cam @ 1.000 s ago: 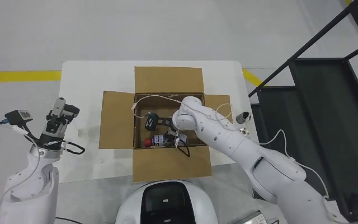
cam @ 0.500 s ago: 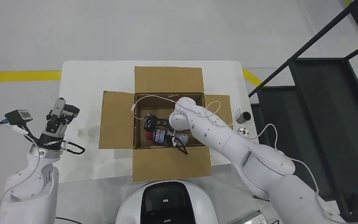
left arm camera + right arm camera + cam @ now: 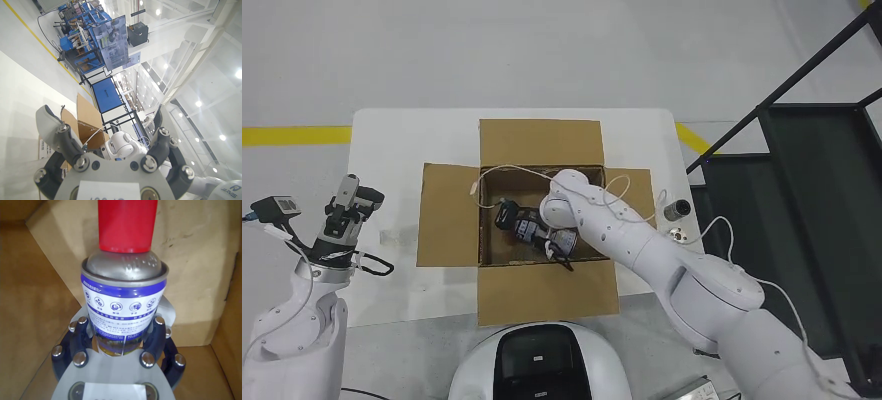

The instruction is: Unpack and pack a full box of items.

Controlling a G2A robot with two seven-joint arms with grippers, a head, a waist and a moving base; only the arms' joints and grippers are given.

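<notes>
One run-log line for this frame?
right tool: shut on spray can, inside box | left tool: open, empty, left of box

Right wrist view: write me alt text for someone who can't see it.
The right gripper is clamped on a spray can with a blue and white label and a red cap, inside a cardboard box. The box's brown walls and floor lie around the can.

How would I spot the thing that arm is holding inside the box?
On the white table sits an open cardboard box. Inside it, the right pincer grips a spray can: bright red cap, silver shoulder, blue-and-white label, unlike the small dark cylinder outside the box.
</notes>
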